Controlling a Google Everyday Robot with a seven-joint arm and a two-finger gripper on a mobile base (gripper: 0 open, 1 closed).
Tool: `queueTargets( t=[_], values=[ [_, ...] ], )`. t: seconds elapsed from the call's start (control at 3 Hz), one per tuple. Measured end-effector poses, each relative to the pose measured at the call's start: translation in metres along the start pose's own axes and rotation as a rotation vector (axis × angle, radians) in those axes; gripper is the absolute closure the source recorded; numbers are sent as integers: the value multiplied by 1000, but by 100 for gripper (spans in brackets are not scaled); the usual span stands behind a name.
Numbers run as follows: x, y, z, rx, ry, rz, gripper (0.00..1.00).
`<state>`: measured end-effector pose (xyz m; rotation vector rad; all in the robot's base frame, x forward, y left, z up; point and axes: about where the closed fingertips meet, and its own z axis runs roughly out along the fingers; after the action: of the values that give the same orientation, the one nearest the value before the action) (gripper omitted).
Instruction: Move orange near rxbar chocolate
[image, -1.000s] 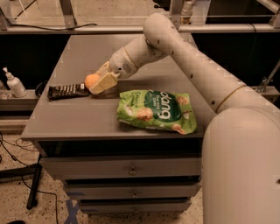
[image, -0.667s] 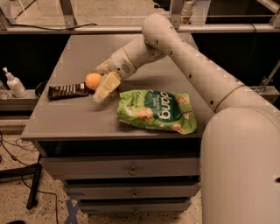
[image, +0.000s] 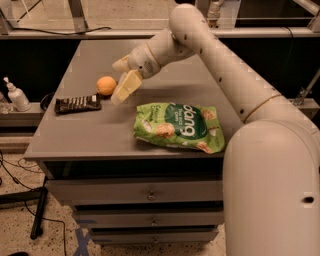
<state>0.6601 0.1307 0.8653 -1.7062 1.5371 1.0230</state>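
The orange (image: 106, 85) sits on the grey table (image: 100, 135) at the left, just above the right end of the rxbar chocolate (image: 77, 103), a flat dark bar with white stripes. The two are very close or touching. My gripper (image: 119, 79) is just right of the orange and a little above the table. Its cream fingers (image: 125, 86) are spread apart and hold nothing. The orange lies free on the table.
A green "dang" snack bag (image: 178, 126) lies flat at the table's front right. A white pump bottle (image: 15, 95) stands on a ledge off the table's left side. Drawers are below the tabletop. A rail runs behind the table.
The gripper opened wider beside the orange, then drew back up and to the right. The orange stays on the table beside the bar.
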Motion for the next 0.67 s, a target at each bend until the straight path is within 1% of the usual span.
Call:
queueTargets(
  t=[0.33, 0.67],
  values=[
    [-28, -26, -49, 97, -54, -60, 0],
    [-48, -44, -92, 186, -92, -109, 0]
  ],
)
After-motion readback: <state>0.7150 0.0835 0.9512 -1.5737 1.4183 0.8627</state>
